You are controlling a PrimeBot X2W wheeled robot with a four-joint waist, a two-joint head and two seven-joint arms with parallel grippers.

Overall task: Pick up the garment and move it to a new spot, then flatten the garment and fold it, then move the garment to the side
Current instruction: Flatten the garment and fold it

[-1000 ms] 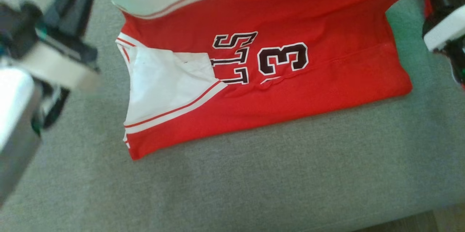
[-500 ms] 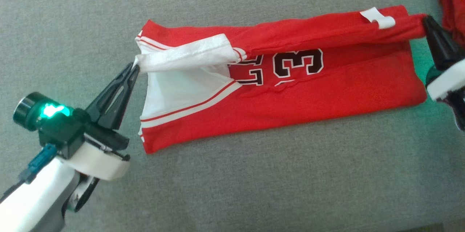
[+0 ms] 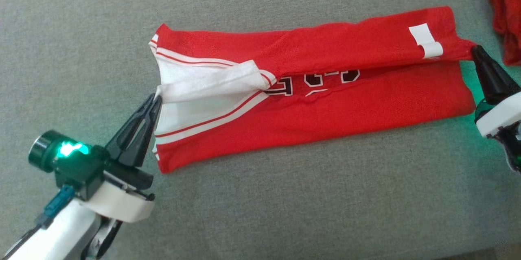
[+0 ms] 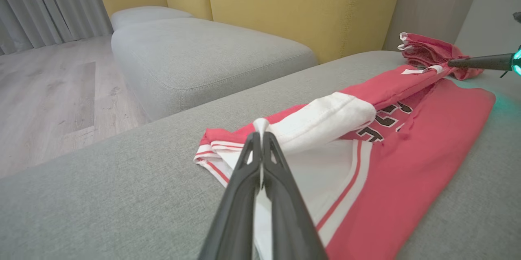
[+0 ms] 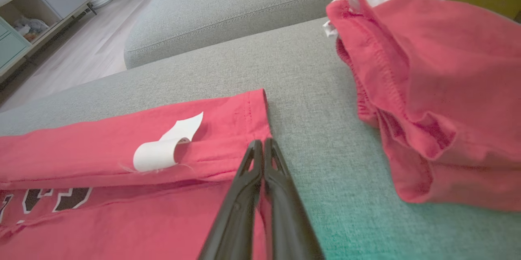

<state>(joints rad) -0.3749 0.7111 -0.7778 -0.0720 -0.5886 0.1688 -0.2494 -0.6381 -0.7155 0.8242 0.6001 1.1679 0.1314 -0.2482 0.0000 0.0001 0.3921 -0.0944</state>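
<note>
Red-and-white fabric jersey garment (image 3: 346, 101) lies 9-to-3 o'clock; we see left gripper (image 3: 156, 99) clamped on its 9 o'clock end, right gripper (image 3: 474, 50) on its 3 o'clock end.

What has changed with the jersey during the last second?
The left end effector and right end effector drew the held edge of the red fabric jersey toward the robot, covering most black numerals. Both stay shut on it; the crumpled red cloth stayed put.
</note>
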